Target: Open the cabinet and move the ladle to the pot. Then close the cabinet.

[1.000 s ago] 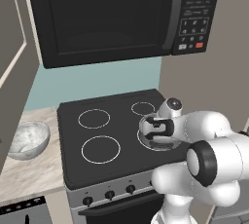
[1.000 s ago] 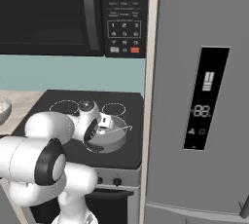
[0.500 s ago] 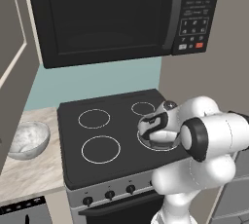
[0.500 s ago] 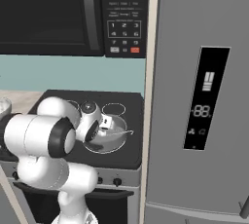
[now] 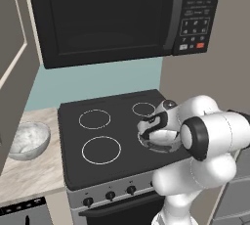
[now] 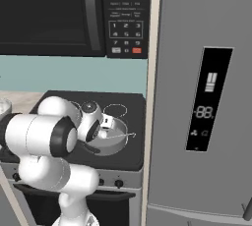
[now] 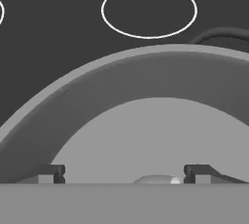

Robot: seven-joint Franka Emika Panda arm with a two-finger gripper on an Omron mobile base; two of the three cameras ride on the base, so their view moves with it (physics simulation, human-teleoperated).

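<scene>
Releasing: my claw [image 7: 124, 174] hangs spread over the pot [image 7: 146, 116] on the stove [image 5: 102, 121], ladle [image 6: 118, 135] lying inside. I should lift straight up, clearing the rim, before returning to the cabinet [image 5: 12, 48].

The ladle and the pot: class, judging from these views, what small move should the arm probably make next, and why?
Probably lift the hand straight up out of the pot. The jaws stand wide apart above the pot floor, and the ladle lies inside the pot, apparently let go. The cabinet door at the left edge seems to hang open, so closing it is what remains.
</scene>
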